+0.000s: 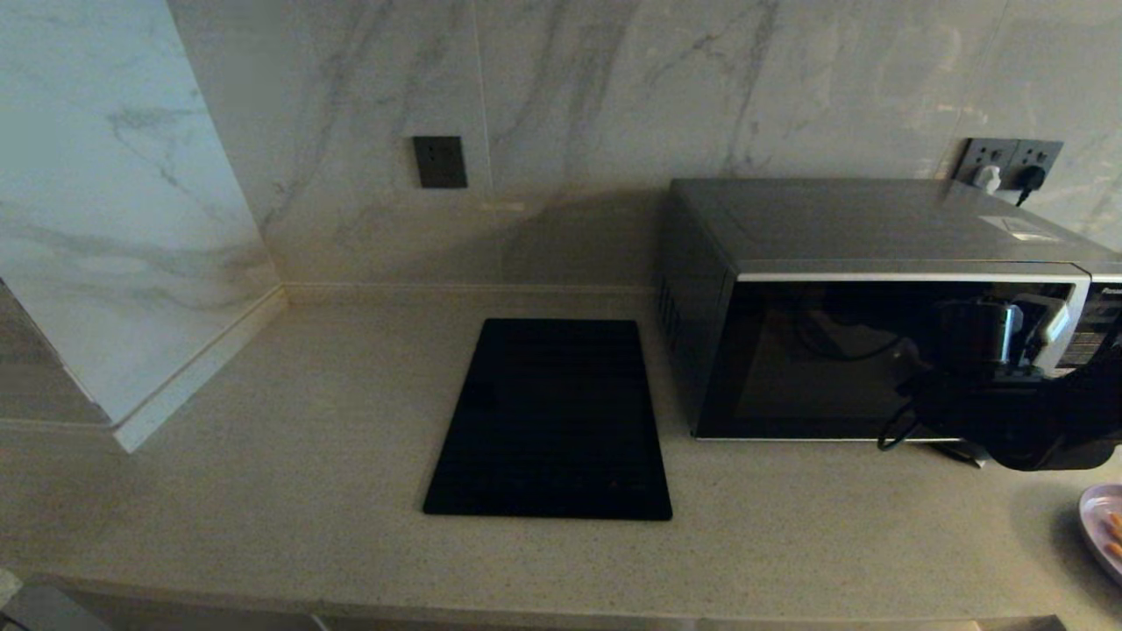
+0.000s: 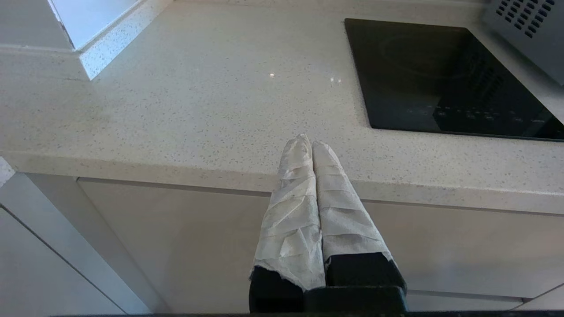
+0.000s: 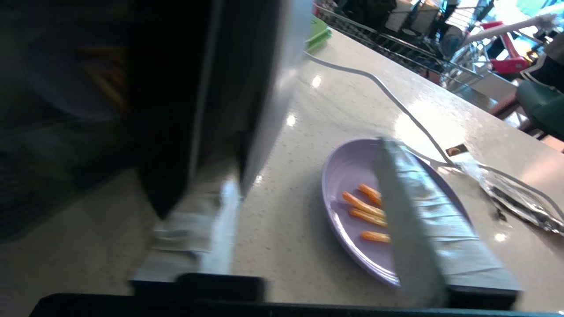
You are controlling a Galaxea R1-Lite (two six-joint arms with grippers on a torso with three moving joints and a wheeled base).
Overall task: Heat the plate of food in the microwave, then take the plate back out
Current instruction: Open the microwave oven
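The microwave [image 1: 877, 237] stands at the back right of the counter with its black glass door closed. My right gripper [image 1: 1039, 329] is raised in front of the door's right side, by the button panel. It is open, fingers wide apart: one taped finger [image 3: 211, 220] lies against the microwave's [image 3: 176, 88] edge, the other [image 3: 418, 211] is over the plate. The lilac plate of food [image 3: 352, 176] lies on the counter to the right of the microwave with several orange sticks [image 3: 363, 207]; only its edge [image 1: 1106, 526] shows in the head view. My left gripper [image 2: 308, 141] is shut and empty, at the counter's front edge.
A flat black cooktop [image 1: 552, 421] is set in the counter's middle. A white cable [image 3: 383, 88] and a foil wrapper [image 3: 515, 198] lie beyond the plate. Wall sockets [image 1: 1008, 162] with plugs are behind the microwave. A marble wall column [image 1: 114, 219] bounds the left.
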